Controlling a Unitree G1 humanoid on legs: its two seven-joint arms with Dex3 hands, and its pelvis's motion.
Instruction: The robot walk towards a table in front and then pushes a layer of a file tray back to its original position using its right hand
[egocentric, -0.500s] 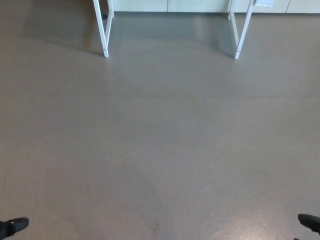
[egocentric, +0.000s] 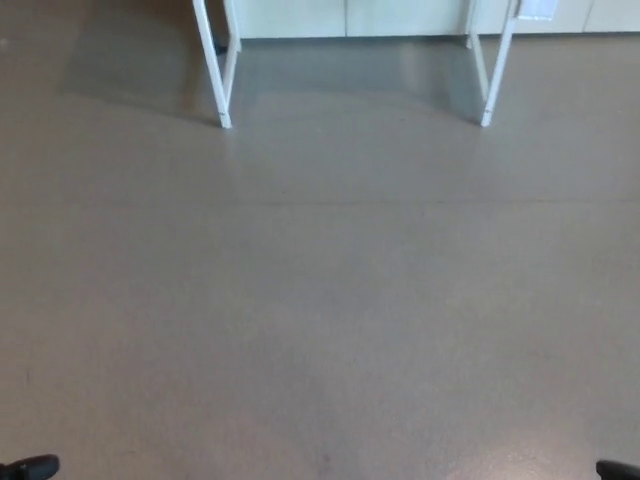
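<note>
Grey floor (egocentric: 320, 300) stretches ahead to white worktop legs (egocentric: 222, 90) — walk straight, centred between them; either hand's state I cannot tell.

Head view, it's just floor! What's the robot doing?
Nothing is being handled yet. The camera looks down at a bare grey-brown floor, with the thin white metal table legs up ahead at the top edge. The tabletop and file tray are out of view. Only the black tips of the left robot hand and right robot hand peek in at the bottom corners, too little to tell how they're held.
</note>
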